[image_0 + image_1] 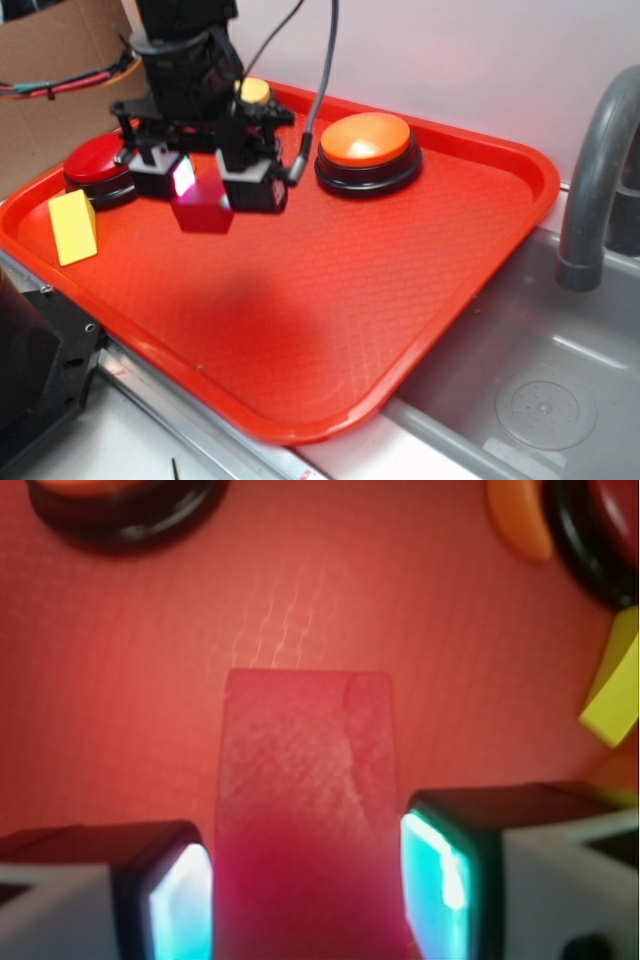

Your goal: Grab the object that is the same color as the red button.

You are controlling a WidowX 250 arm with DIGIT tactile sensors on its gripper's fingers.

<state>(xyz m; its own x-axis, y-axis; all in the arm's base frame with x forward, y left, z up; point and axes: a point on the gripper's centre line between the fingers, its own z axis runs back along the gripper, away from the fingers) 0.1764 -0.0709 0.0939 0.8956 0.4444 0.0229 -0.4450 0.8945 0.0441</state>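
The black robot claw (203, 187) is squeezed tight on the small red cube (203, 212), with one glowing pad (437, 872) on each side. The cube hangs just above the red plastic tray (330, 310), beside the dark red round button (97, 165). The yellow wedge block (72, 227) stands near that button.

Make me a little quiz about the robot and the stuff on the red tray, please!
1. True or false: the gripper has the red cube between its fingers.
2. Which button stands nearest the yellow block? A) orange button B) red button C) yellow button
3. Fill in: right of the tray is a grey ____.

Key: 1 true, both views show the cube between the fingers. 2 B. 3 sink.
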